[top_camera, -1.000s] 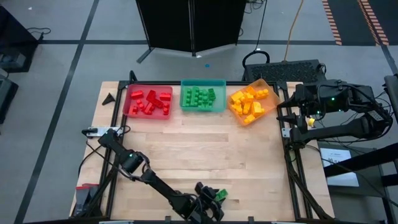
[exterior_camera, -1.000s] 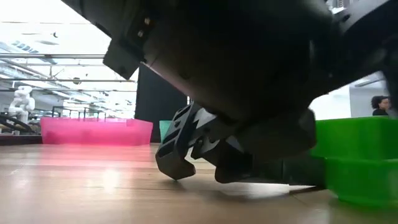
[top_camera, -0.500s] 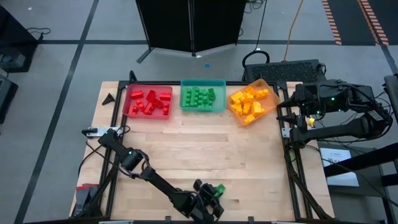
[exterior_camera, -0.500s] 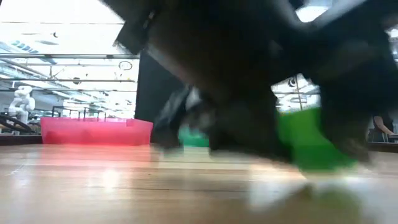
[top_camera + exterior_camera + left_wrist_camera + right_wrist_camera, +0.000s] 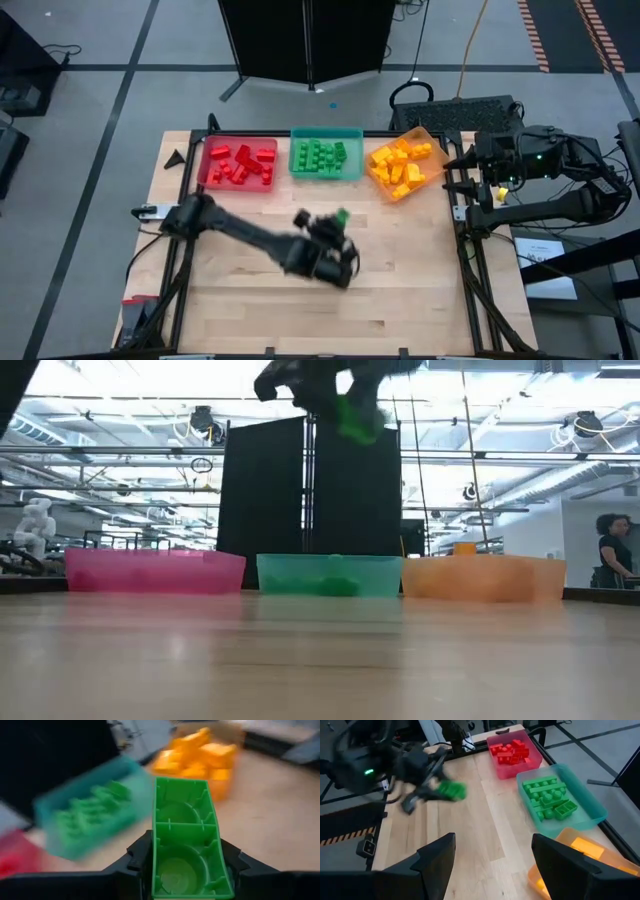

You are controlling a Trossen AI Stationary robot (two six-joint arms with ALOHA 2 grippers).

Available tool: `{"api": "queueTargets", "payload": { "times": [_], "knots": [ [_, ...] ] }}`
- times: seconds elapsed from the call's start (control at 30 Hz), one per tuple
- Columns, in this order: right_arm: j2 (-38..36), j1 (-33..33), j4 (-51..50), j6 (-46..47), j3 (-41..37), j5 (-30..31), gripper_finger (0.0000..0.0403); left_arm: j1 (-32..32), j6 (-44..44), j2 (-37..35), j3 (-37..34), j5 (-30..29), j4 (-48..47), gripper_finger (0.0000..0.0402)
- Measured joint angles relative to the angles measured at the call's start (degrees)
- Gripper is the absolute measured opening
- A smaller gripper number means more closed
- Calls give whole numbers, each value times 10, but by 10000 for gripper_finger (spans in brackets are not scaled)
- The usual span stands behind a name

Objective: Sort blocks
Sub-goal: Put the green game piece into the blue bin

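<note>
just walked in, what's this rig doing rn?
It's sorting toy bricks by colour. The left pincer is shut on a green brick and carries it above the table, heading for the teal tray, which holds the other green bricks. The red tray holds red bricks and the orange tray yellow ones. The right pincer waits open at the table's right edge.

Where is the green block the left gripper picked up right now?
The green block is clamped in the left gripper, lifted above mid-table in the high view, just short of the teal tray and apart from it.
</note>
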Motion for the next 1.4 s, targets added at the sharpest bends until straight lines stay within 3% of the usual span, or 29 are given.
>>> {"api": "queueTargets", "payload": {
  "times": [0.17, 0.3, 0.43, 0.6, 0.97, 1.3, 1.4],
  "knots": [
    [0, 0, 1, -7, 0, 1, 258, 89, 139, -22, -1, 10, 8, 131],
    [0, 0, 1, -12, 0, 2, 258, 161, 230, -31, -1, 57, 59, 131],
    [0, 0, 1, -18, 0, 2, 258, 221, 317, -30, -34, 112, 180, 131],
    [0, 0, 1, -27, 0, 2, 258, 272, 348, -29, -113, 213, 353, 131],
    [0, 0, 1, -58, 0, 2, 258, 321, 255, -29, -267, 272, 726, 131],
    [0, 0, 1, -85, 0, 2, 258, 320, 246, -29, -274, 250, 696, 131],
    [0, 0, 1, -90, 0, 2, 258, 321, 246, -30, -274, 249, 678, 179]
  ]
}}
